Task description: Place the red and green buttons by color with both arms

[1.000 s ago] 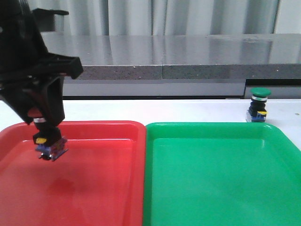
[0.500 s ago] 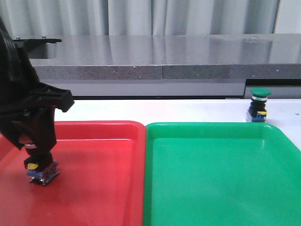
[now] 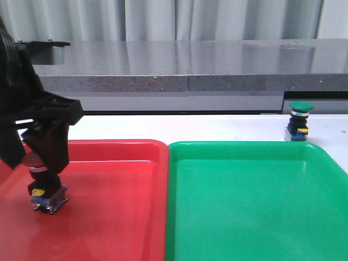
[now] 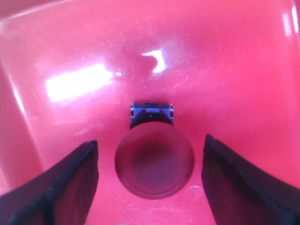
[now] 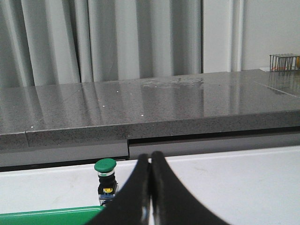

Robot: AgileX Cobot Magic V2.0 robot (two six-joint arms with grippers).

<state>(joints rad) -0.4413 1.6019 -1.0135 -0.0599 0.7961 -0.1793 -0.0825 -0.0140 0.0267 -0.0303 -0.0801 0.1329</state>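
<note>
The red button (image 3: pixel 46 191) stands upright on the red tray (image 3: pixel 109 217), near its left side. My left gripper (image 3: pixel 40 165) hangs right over it, open, its fingers on either side of the cap and apart from it. In the left wrist view the dark red cap (image 4: pixel 154 166) sits between the spread fingers (image 4: pixel 70 183) of the left gripper (image 4: pixel 150 157). The green button (image 3: pixel 299 122) stands on the white table behind the green tray (image 3: pixel 255 206), at the far right. My right gripper (image 5: pixel 150 164) is shut and empty; the green button (image 5: pixel 106 180) stands beyond it.
The red and green trays lie side by side and fill the near table. A grey counter (image 3: pixel 190 65) runs along the back. The green tray's corner (image 5: pixel 47 219) shows in the right wrist view. The right arm is out of the front view.
My left gripper moved down and left with the red button, set it on the red tray, then opened and let it go. The green button and right gripper have not moved.
</note>
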